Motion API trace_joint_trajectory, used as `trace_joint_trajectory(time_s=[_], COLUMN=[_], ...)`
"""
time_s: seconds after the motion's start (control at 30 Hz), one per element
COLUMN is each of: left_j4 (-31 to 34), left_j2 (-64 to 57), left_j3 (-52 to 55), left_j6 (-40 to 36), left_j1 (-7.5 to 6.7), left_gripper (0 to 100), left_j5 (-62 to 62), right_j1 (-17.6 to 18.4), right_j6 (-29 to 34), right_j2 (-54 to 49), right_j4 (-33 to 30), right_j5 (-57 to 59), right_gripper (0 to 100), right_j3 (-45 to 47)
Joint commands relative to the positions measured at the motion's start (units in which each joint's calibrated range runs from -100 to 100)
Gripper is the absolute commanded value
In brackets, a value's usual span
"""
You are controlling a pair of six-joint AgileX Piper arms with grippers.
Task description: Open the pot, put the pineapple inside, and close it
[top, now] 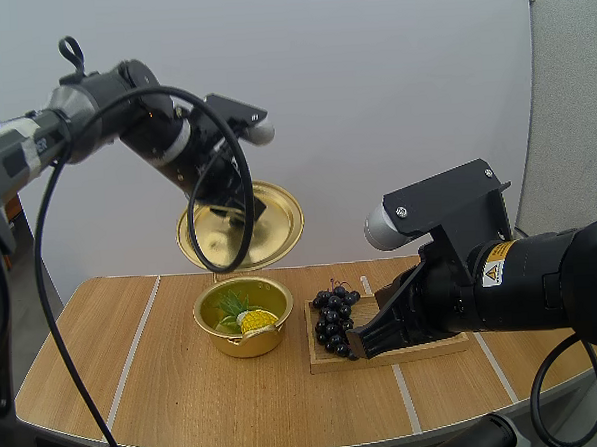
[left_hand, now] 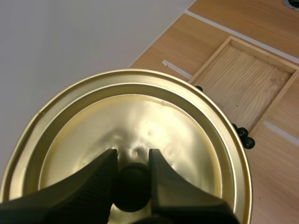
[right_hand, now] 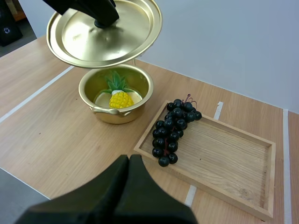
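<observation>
Centrally, left gripper [left_hand: 132, 156] grasps the lid [top: 278, 217] above the open pot [top: 247, 344] holding the pineapple [top: 256, 320]; at lower right, right gripper [top: 357, 347], clenched empty, sits over the tray [top: 425, 349].

The lid [top: 278, 220] hangs over the pot [top: 247, 343], grapes [top: 333, 317] near its right side, open table [top: 136, 362] left.

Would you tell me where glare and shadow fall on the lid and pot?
Left wrist view: patchy glare on the round gold metal lid by the left hand. Right wrist view: the gold pot throws a soft shadow on the wooden table. High view: the lid gleams too.
</observation>
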Motion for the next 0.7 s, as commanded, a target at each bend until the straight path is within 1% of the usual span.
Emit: trace_joint_trajectory(time_s=[0.0,0.33,0.53,0.67], left_j4=[-1.6,-1.6,-0.4,0.0], left_j2=[5.4,16.7,21.2,22.7], left_j3=[1.6,1.6,1.6,1.6], left_j6=[0.7,1.8,1.9,2.2], left_j1=[-0.16,-0.16,-0.16,-0.16], left_gripper=[0,0,0,0], left_j5=[-4.8,-6.8,-10.1,-10.0], right_j1=[-0.2,-0.2,-0.2,-0.2], right_j6=[-0.6,-0.6,-0.6,-0.6], right_j2=[-0.3,-0.3,-0.3,-0.3], right_j4=[1.4,1.4,1.4,1.4], right_j5=[-0.4,-0.4,-0.4,-0.4], right_gripper=[0,0,0,0], right_j3=[0.2,0.2,0.2,0.2])
